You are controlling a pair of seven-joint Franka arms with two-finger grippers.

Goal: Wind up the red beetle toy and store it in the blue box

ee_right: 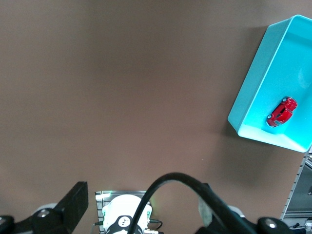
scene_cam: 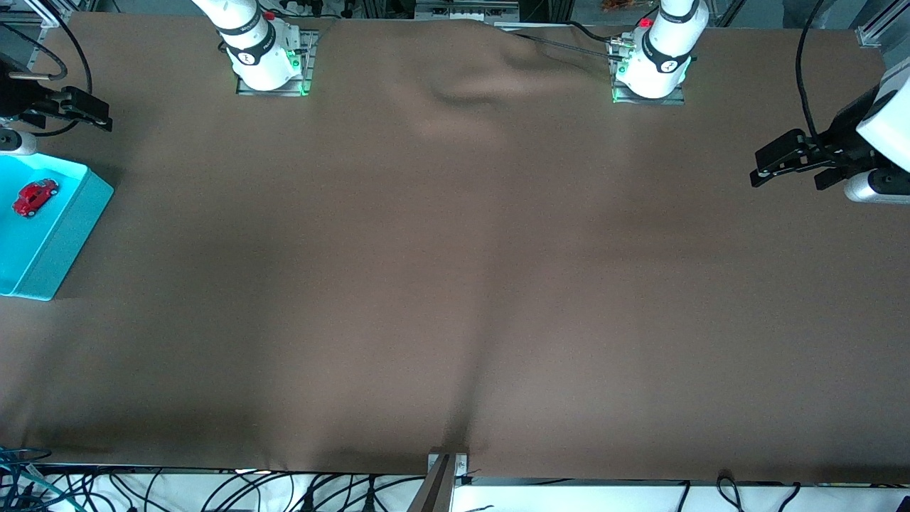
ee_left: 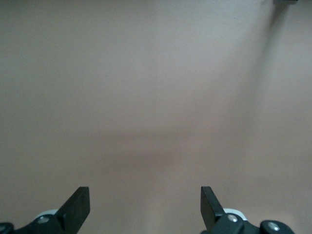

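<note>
The red beetle toy (scene_cam: 34,197) (ee_right: 282,111) lies inside the blue box (scene_cam: 71,220) (ee_right: 253,83), on its floor near the end closest to the robots' bases. The box sits at the right arm's end of the table, partly cut off by the front view's edge. My right gripper (scene_cam: 99,117) (ee_right: 144,204) hangs open and empty above the cloth beside the box, apart from it. Over bare cloth at the left arm's end, my left gripper (scene_cam: 789,174) (ee_left: 145,204) is open too, with nothing between its fingers.
A brown cloth (scene_cam: 455,284) covers the whole table, with a raised wrinkle (scene_cam: 462,92) between the two arm bases (scene_cam: 266,60) (scene_cam: 654,67). Cables (scene_cam: 213,491) run along the table's edge nearest the front camera. A black cable (ee_right: 195,187) crosses the right wrist view.
</note>
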